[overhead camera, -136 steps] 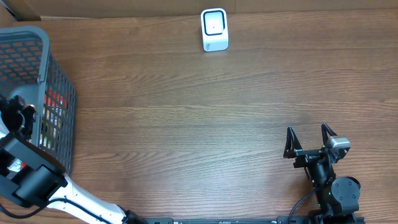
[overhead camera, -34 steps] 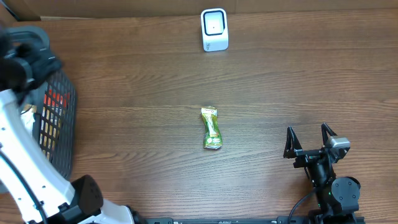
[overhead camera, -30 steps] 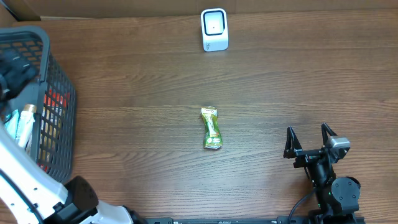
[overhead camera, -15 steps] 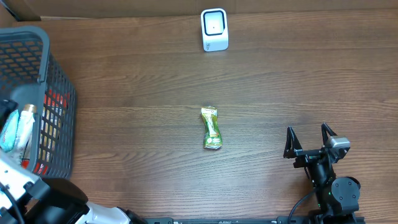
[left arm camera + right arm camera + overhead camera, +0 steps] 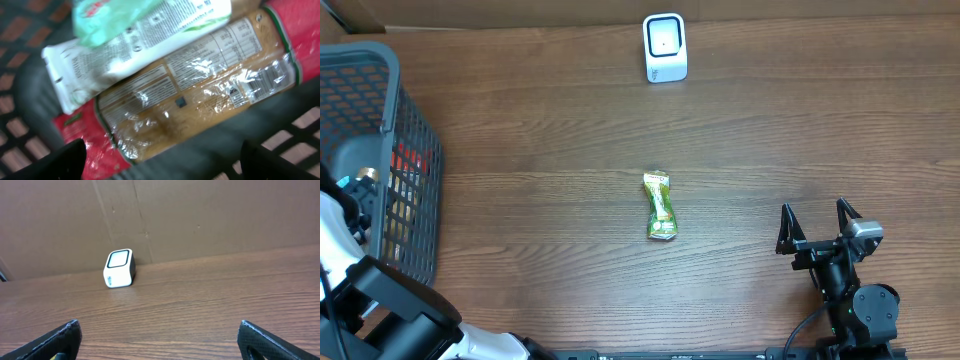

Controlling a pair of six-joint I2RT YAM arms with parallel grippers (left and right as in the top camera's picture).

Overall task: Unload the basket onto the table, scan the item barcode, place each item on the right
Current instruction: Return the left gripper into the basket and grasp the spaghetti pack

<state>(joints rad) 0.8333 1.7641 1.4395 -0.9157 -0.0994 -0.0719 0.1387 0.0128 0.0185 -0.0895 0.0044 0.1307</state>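
A green snack packet (image 5: 660, 206) lies on the table's middle, with neither gripper on it. The white barcode scanner (image 5: 665, 47) stands at the far edge; in the right wrist view the scanner (image 5: 119, 268) faces me. My left gripper (image 5: 355, 195) is down inside the dark mesh basket (image 5: 415, 150). In its wrist view the left gripper (image 5: 160, 167) is open above a red-and-brown clear-wrapped packet (image 5: 200, 95) with a barcode (image 5: 272, 80), and holds nothing. A white-and-green pouch (image 5: 135, 35) lies on that packet. My right gripper (image 5: 817, 228) stands open and empty near the front right.
The basket takes up the left edge, its wall standing between the left arm and the table. A cardboard wall (image 5: 200, 215) rises behind the scanner. Bare wood lies between the green packet and the scanner.
My left arm has dropped from above the basket rim down into the basket. The green packet lies where it did a second ago. The right arm has not moved.
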